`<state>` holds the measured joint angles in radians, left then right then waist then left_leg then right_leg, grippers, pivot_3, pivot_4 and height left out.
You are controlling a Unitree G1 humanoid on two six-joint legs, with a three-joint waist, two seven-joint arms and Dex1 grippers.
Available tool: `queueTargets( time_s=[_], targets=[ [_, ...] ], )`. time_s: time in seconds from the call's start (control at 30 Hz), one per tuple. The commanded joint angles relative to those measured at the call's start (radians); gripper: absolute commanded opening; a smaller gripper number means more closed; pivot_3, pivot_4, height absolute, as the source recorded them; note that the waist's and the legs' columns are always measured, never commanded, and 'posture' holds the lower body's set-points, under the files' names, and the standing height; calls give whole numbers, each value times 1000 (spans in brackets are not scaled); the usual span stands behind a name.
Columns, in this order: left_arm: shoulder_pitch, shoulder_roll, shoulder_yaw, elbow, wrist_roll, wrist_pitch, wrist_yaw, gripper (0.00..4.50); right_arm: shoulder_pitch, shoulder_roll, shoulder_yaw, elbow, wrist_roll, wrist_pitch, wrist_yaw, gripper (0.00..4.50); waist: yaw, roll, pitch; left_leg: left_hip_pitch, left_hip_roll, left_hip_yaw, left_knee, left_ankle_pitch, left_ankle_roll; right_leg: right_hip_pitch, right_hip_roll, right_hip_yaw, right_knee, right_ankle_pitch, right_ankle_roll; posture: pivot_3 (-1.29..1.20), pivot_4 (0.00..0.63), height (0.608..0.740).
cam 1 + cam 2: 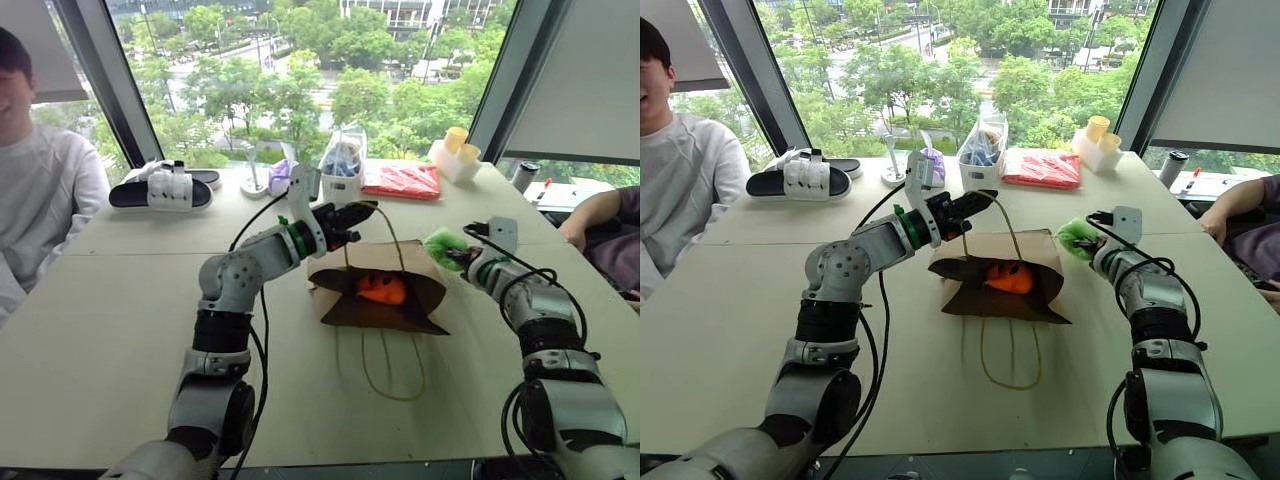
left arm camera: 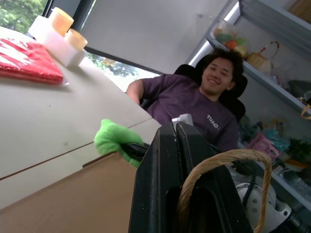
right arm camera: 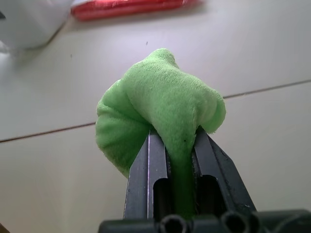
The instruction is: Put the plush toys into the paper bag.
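Left pincer clamped on a bag handle, right pincer pinching the green toy.

My left gripper (image 1: 362, 214) was shut on a string handle (image 2: 214, 167) of the paper bag (image 1: 395, 312), holding it up above the bag's open mouth; the bag lay mid-table with the orange toy (image 1: 382, 289) inside it. To the right, just beside the bag, my right gripper (image 3: 171, 145) was narrowed onto the green toy (image 3: 158, 104), a fold of plush squeezed between the fingers (image 3: 146, 167). My left wrist view took in a seated person's purple shirt (image 2: 194, 104) with white lettering that seemed to read "TUAO". The red packet (image 1: 402, 181) lay at the table's far edge.
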<state>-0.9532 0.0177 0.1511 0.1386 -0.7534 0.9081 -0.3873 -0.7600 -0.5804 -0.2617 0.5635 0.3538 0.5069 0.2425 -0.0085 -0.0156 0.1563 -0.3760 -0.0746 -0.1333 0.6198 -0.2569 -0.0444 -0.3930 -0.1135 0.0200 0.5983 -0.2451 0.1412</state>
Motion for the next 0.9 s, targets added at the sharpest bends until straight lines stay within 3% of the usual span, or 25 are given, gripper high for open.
queueTargets(
  time_s=[0.03, 0.17, 0.3, 0.43, 0.53, 0.63, 0.9],
  targets=[
    [-54, -8, 1, 28, -5, -27, -23, 0, 144, -97, -117, -463, 113, 193, 23, 21, 4, 0, 0, 0, 0, -1, -1, 0, 0, 0, 0, 0, -1, 0, 0, 0, 150, 740],
    [-97, -8, -4, 92, -7, -26, -62, 0, 339, -150, -315, -897, 382, 489, 38, 21, 1, 0, 0, 1, 0, 0, -3, -1, 1, 0, 0, -1, -1, 0, 0, 0, 150, 740],
    [-128, -16, -9, 162, 10, -56, -99, 0, 469, -168, -530, -1124, 871, 657, -5, 21, -2, 0, 0, 3, 1, 1, -3, -3, 6, 2, 0, -1, -1, 0, 0, 0, 150, 740],
    [-143, -27, -12, 206, 22, -79, -121, 0, 649, -223, -568, -1197, 1263, 612, -117, 21, 2, 0, 0, 3, 1, 1, -2, -4, 6, 4, 0, -1, -1, 0, 0, 0, 150, 740],
    [-155, -34, -11, 233, 26, -93, -138, 0, 791, -296, -496, -1258, 1476, 536, -220, 21, 5, 0, 0, 2, 1, 1, 1, -4, 7, 3, 0, -1, -1, 0, 0, 0, 150, 740],
    [-158, -46, -15, 245, 31, -105, -147, 0, 814, -319, -375, -1305, 1531, 437, -304, 21, 4, -1, 1, 2, 1, 1, 2, -4, 8, 4, -1, -1, -1, 0, 0, 0, 150, 740],
    [-147, -85, -11, 220, 35, -120, -132, 0, 717, -387, -101, -1223, 1324, 416, -353, 21, 20, -2, 1, 1, 1, 1, 4, -4, 8, 4, 0, -1, -1, 0, 0, 0, 150, 740]
  ],
)
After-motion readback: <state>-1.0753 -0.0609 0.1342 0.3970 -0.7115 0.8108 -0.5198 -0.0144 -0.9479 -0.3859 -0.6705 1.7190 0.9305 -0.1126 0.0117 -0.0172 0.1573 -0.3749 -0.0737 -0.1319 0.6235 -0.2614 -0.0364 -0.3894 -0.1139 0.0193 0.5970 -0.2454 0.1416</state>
